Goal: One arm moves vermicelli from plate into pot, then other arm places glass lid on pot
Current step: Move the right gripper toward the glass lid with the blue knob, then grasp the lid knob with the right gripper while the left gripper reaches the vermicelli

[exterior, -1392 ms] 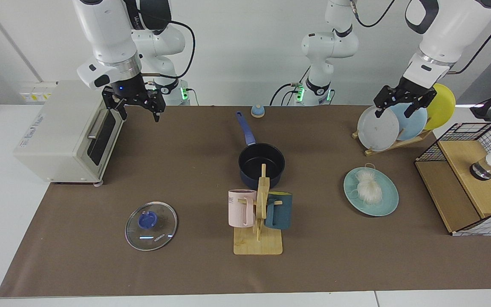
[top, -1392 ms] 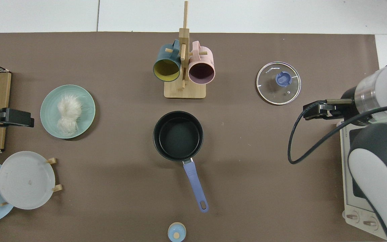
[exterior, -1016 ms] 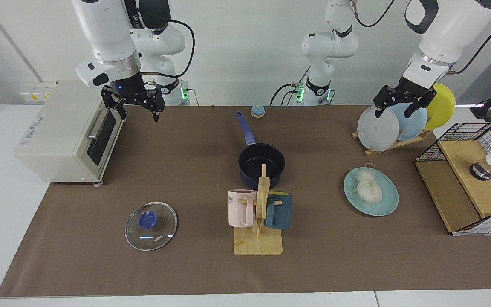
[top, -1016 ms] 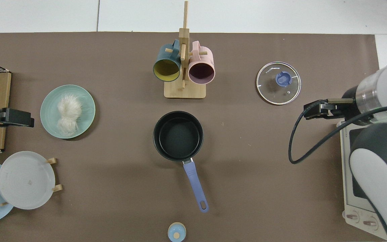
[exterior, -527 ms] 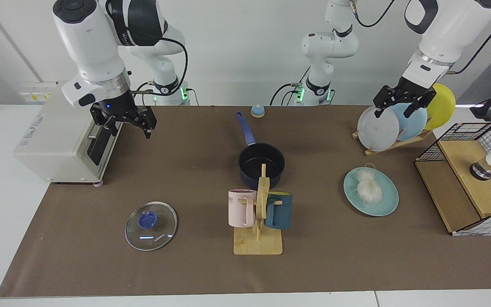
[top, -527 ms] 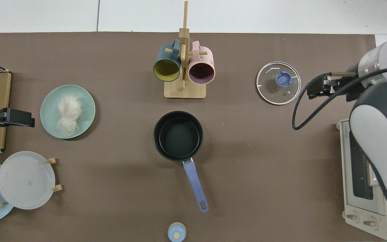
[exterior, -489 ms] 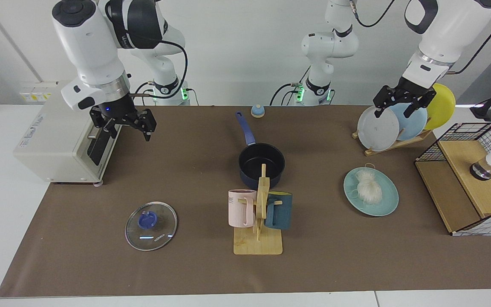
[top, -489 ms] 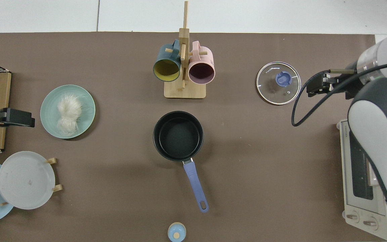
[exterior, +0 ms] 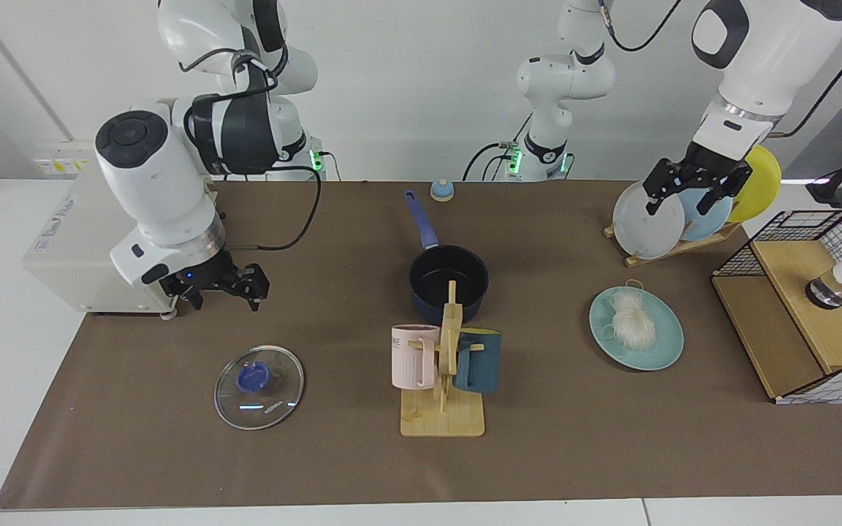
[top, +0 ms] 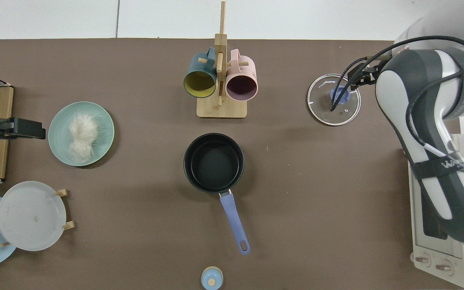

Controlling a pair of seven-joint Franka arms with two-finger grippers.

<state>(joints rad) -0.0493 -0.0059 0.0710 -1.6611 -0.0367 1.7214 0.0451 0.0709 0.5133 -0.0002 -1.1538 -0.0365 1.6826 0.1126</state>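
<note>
My right gripper (exterior: pixel 220 286) hangs spread open and empty above the mat, near the glass lid (exterior: pixel 259 386) lying flat there. My left gripper (exterior: pixel 697 191) waits open by the upright plates, holding nothing. The vermicelli (exterior: pixel 631 318) sits on the teal plate (exterior: pixel 666 352), well apart from the empty pot (exterior: pixel 449 280).

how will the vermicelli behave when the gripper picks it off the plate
The vermicelli is a fluffy bundle of thin strands, so it probably squashes and droops rather than holding shape. Loose strands stray over the plate, so some may trail or drop. It looks light, so a pinch through the thick middle seems safest.
</note>
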